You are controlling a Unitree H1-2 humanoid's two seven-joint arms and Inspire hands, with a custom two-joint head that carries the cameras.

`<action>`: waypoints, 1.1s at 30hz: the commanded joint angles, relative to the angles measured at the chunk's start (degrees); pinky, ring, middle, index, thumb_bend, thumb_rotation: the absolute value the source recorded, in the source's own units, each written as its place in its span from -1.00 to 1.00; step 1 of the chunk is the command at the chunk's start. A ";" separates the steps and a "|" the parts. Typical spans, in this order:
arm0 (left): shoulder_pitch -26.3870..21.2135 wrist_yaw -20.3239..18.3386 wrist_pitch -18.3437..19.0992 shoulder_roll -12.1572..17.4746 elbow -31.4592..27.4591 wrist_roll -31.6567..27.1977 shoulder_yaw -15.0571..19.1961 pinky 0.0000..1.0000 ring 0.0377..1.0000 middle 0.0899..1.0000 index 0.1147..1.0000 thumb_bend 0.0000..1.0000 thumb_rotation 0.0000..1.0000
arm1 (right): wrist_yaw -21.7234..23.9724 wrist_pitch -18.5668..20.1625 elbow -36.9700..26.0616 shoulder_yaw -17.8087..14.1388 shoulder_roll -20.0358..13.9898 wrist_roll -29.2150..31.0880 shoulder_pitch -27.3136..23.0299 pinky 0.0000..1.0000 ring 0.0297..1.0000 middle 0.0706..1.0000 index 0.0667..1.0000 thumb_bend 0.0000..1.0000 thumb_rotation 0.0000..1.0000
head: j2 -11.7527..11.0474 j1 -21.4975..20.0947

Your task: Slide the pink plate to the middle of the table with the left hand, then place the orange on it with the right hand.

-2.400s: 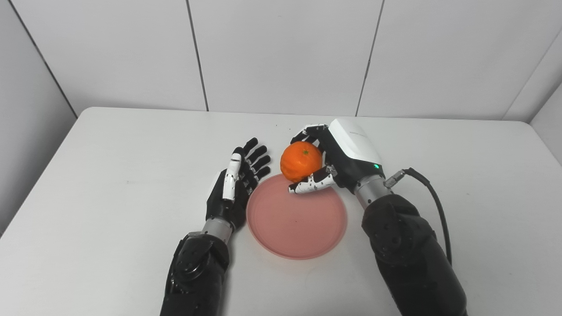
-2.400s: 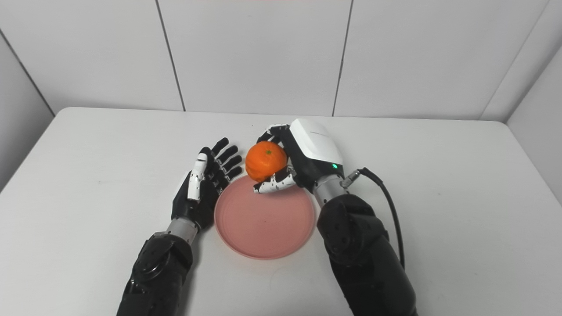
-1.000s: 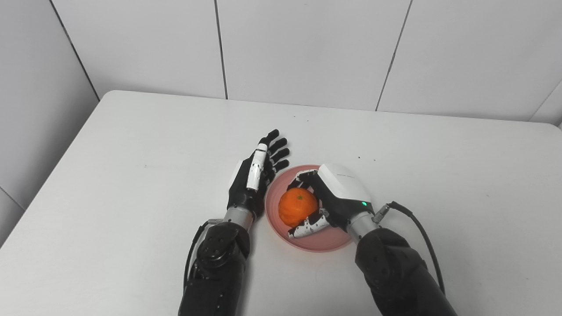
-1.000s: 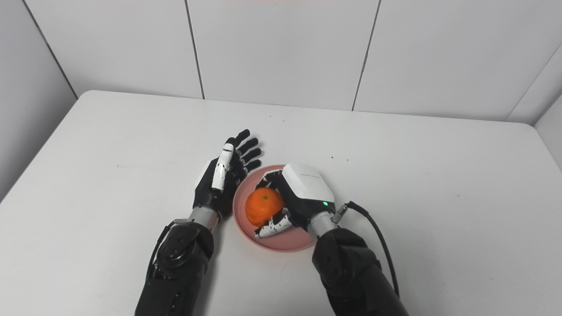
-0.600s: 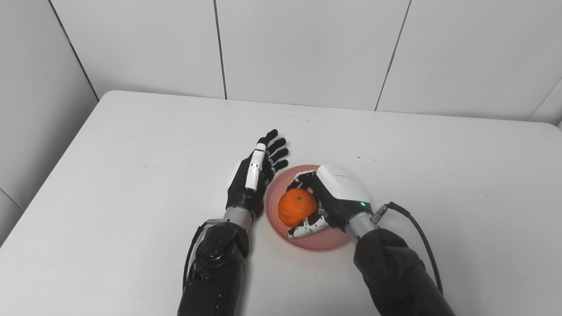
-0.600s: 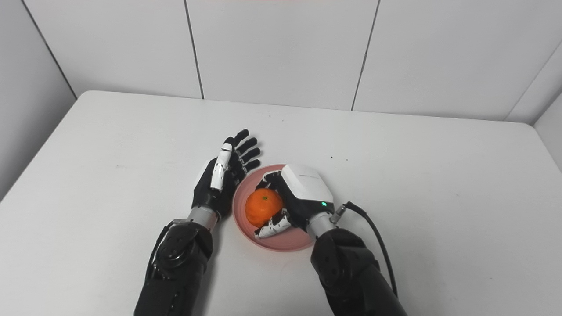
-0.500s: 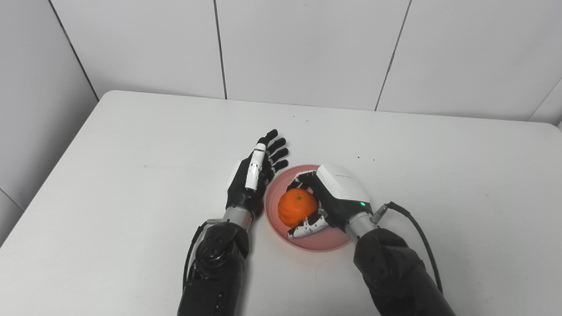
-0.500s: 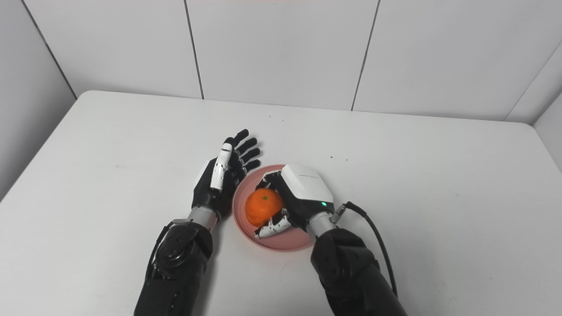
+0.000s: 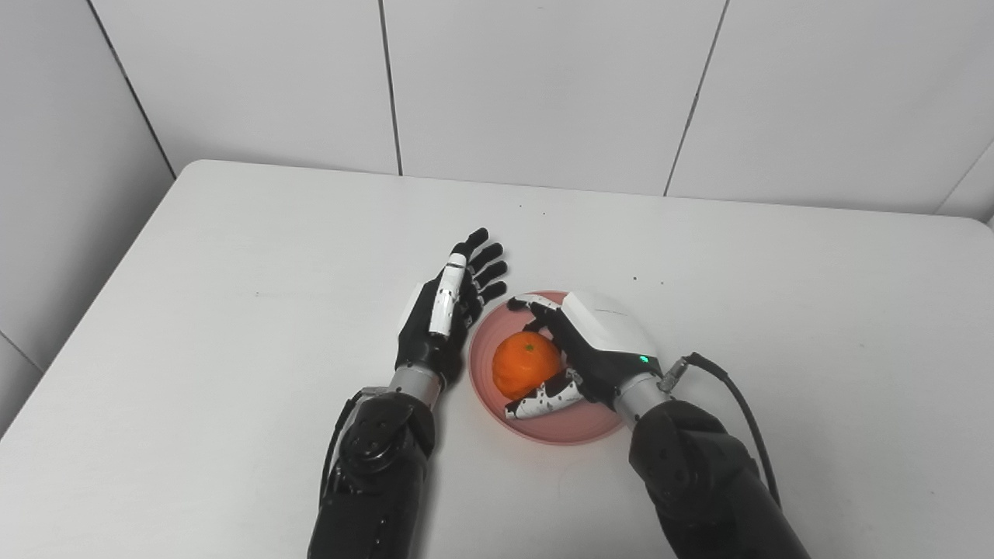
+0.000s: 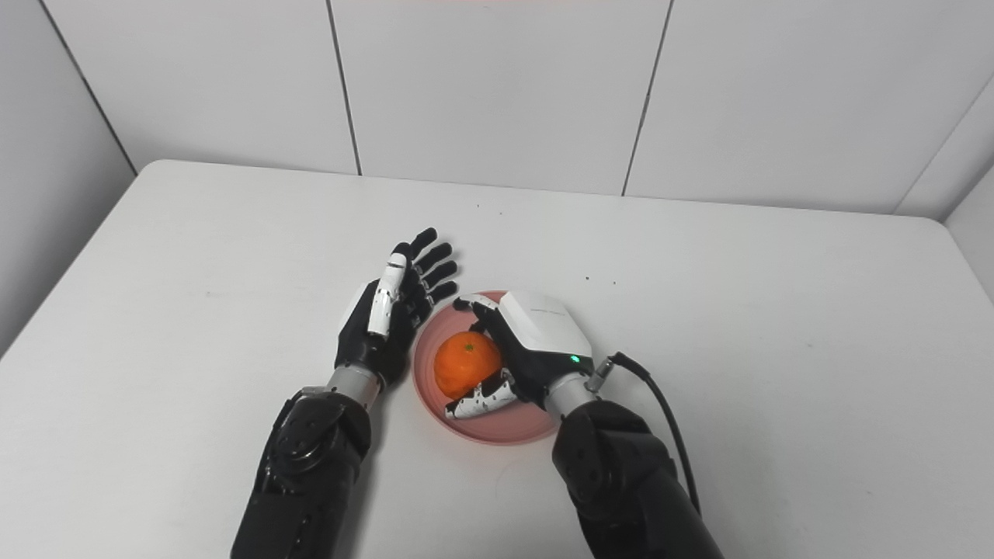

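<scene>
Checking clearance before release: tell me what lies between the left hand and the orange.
Only the pink plate's left rim and a strip of its floor separate the left hand from the orange, seen in both eye views.

The counter lies bare on its whole left side, along the far edge by the wall, and across the right side, so a hand could pass there freely. The crowded spot is the middle: the plate with the orange on it. The right hand sits over the plate with its fingers spread around the orange, closing off the right and far sides. The left hand, fingers apart, stands just beside the plate's left rim and blocks that side. A cable arcs over the counter right of the right arm.
</scene>
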 commanded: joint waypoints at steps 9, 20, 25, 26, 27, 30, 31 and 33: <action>0.04 -0.27 -0.93 0.00 -0.57 -0.17 0.19 0.74 0.76 0.77 0.77 -0.17 1.00 | 4.24 0.55 -5.03 -5.18 0.49 2.51 -2.02 0.64 0.83 0.89 0.95 1.00 -0.26 | -0.53 -0.33; 0.36 0.43 -0.99 -0.07 -1.57 0.59 0.40 0.72 0.75 0.77 0.77 -0.19 1.00 | 6.47 0.65 -9.60 -11.63 0.74 9.51 -1.91 0.70 0.88 0.96 0.96 1.00 -0.02 | -1.17 -0.35; 0.73 0.15 -1.08 0.19 -2.61 0.57 0.26 0.74 0.77 0.80 0.80 -0.22 1.00 | 11.41 0.70 -12.68 -19.43 4.11 14.24 -0.52 0.72 0.87 0.93 0.96 1.00 0.24 | -1.71 -0.66; 0.82 -0.06 -1.19 0.27 -2.78 0.39 0.26 0.74 0.77 0.80 0.80 -0.22 1.00 | 12.34 0.70 -13.41 -20.56 4.50 14.58 -0.30 0.72 0.86 0.93 0.96 1.00 0.25 | -1.71 -0.66; 1.03 -0.28 -0.86 0.46 -3.37 0.26 0.20 0.75 0.78 0.81 0.81 -0.22 1.00 | 12.56 0.70 -14.48 -22.12 4.95 15.97 0.20 0.71 0.86 0.93 0.95 1.00 0.29 | -1.89 -0.93; 1.70 -0.50 0.10 0.82 -5.31 0.04 0.06 0.78 0.80 0.83 0.81 -0.17 1.00 | 11.62 0.67 -16.89 -25.28 5.56 19.26 1.47 0.71 0.82 0.87 0.90 1.00 0.42 | -1.97 -1.02; 1.93 -0.47 0.25 0.90 -5.98 0.15 -0.02 0.79 0.80 0.83 0.82 -0.17 1.00 | 10.13 0.64 -17.75 -25.69 5.33 19.95 1.88 0.70 0.81 0.85 0.89 1.00 0.46 | -2.02 -0.95; 2.28 -0.39 0.37 1.14 -6.89 0.48 -0.19 0.80 0.81 0.84 0.83 -0.16 1.00 | 6.74 0.23 -18.87 -26.17 5.30 20.41 2.85 0.60 0.76 0.82 0.87 1.00 0.72 | -2.11 -0.78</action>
